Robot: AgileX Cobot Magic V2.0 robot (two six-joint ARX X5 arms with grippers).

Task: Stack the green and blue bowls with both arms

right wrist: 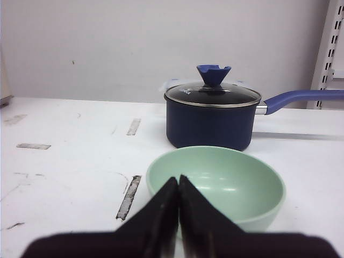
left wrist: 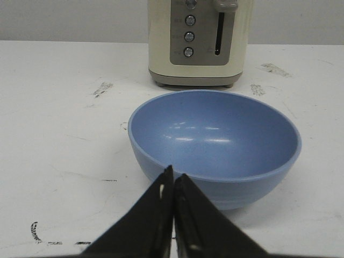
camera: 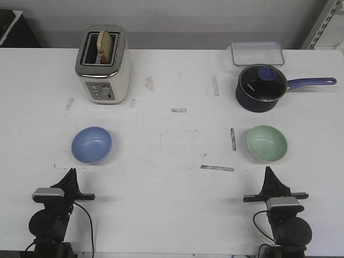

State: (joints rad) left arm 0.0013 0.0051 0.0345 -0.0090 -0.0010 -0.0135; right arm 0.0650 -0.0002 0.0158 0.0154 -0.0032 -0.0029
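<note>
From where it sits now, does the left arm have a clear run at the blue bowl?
Probably yes. The left gripper sits just short of the blue bowl, jaws closed, with only bare table between them. The toaster stands behind the bowl, not in the path. The jaws would need to open first.

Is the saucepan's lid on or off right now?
On. The glass lid sits flat on the saucepan rim, knob up, in both front and right wrist views.

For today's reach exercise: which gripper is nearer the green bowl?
Right. The right gripper sits just before the green bowl; the left gripper is far across, by the blue bowl.
</note>
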